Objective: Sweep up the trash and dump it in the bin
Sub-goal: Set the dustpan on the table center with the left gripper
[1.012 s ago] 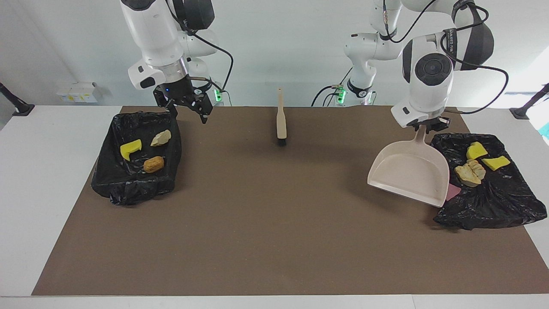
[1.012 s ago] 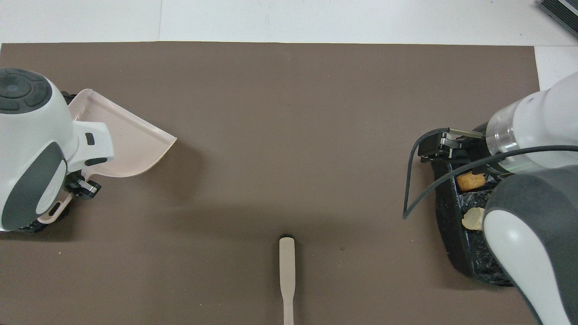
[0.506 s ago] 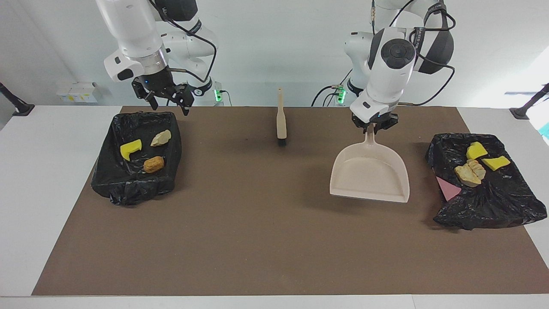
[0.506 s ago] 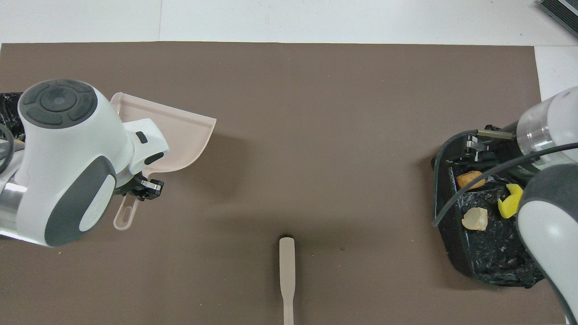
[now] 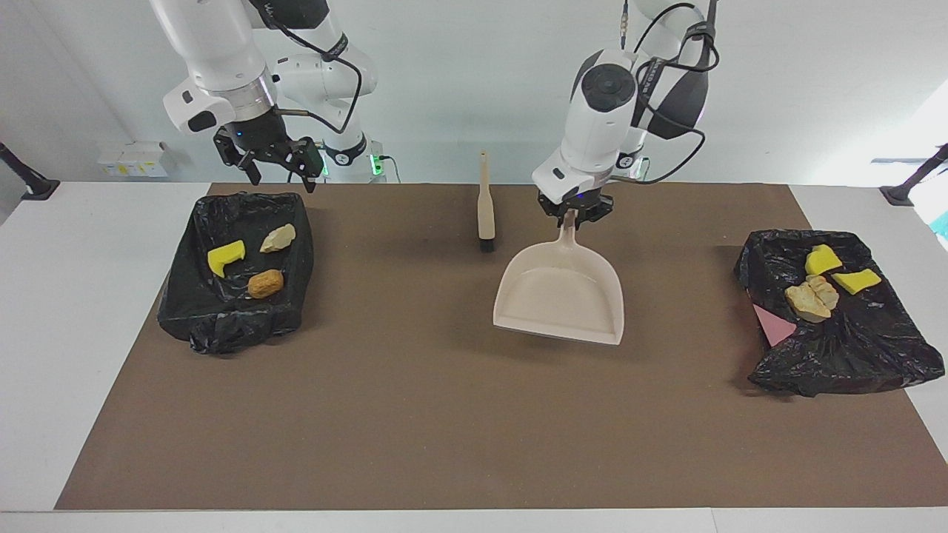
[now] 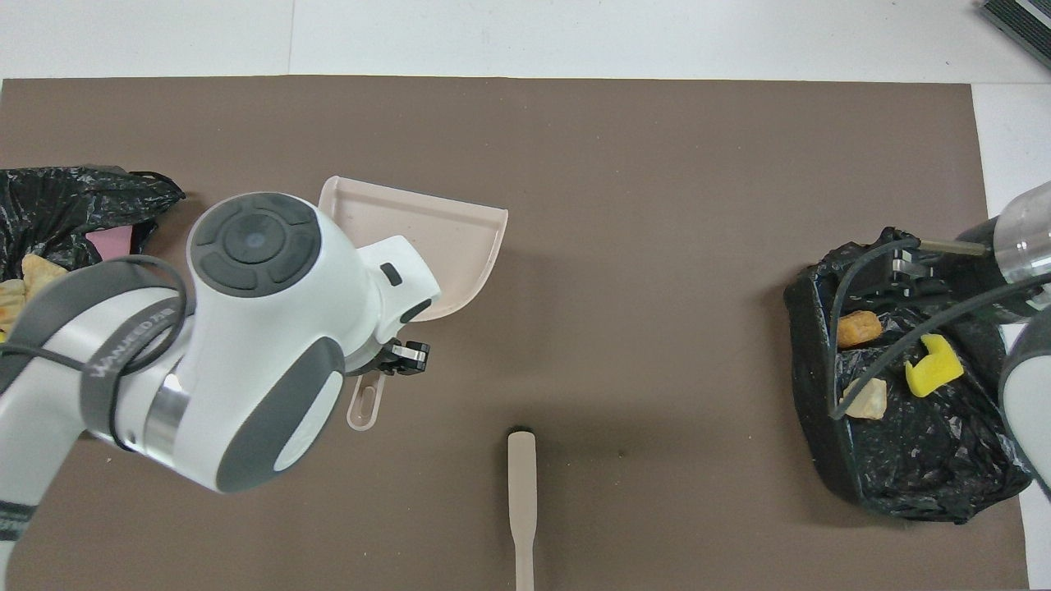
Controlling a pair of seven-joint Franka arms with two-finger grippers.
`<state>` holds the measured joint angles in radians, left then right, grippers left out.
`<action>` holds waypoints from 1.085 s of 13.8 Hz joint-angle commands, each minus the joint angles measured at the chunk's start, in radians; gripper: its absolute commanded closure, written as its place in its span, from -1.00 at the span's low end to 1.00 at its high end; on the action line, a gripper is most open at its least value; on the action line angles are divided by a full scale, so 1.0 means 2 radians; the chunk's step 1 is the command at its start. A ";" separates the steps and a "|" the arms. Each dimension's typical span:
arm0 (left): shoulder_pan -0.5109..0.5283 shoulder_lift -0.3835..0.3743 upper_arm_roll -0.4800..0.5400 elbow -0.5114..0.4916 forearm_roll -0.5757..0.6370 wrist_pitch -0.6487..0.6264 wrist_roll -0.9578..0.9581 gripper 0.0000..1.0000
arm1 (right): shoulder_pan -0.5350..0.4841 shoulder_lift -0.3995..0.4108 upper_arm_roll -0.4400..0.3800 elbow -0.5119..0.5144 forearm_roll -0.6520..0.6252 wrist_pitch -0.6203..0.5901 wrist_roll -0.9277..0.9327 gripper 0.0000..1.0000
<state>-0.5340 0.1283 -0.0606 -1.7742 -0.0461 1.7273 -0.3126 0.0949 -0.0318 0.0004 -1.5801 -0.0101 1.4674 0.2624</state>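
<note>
The sweeping looked finished: no loose piece lay on the brown mat (image 5: 444,414), and all the trash sat in two black-lined bins. The bin at the right arm's end (image 5: 235,270) held a yellow chunk (image 5: 225,257), a pale lump (image 5: 278,237) and a brown bread-like lump (image 5: 265,283). The bin at the left arm's end (image 5: 837,318) held two yellow chunks (image 5: 822,260) and a tan lump (image 5: 812,297) that may have been two pieces pressed together; that could not be told. The dustpan (image 5: 561,296) appeared empty, its scoop raised a little over the mat, between the brush (image 5: 485,203) and the left arm's bin, close to the brush. The left gripper (image 5: 575,215) was pinched tight on the dustpan's handle. The right gripper (image 5: 268,163) hung with its fingers spread and empty, above the edge of its bin. The brush lay flat on the mat, gripped by neither arm. What seemed left was only to set the dustpan down.
</note>
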 commanded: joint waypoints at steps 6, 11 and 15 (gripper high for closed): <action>-0.045 0.098 0.007 0.036 -0.055 0.068 -0.057 1.00 | -0.008 -0.015 0.004 -0.015 0.000 -0.013 -0.019 -1.00; -0.054 0.108 0.008 0.029 -0.048 0.109 -0.100 0.98 | -0.008 -0.016 0.004 -0.015 0.000 -0.014 -0.020 -1.00; -0.047 0.105 0.011 0.029 -0.045 0.113 -0.098 -1.00 | -0.009 -0.017 0.004 -0.018 0.000 -0.014 -0.020 -1.00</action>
<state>-0.6235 0.3439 -0.0525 -1.7249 -0.1415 1.9476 -0.4921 0.0938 -0.0421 0.0005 -1.5898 -0.0101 1.4493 0.2602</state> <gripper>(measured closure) 0.414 0.000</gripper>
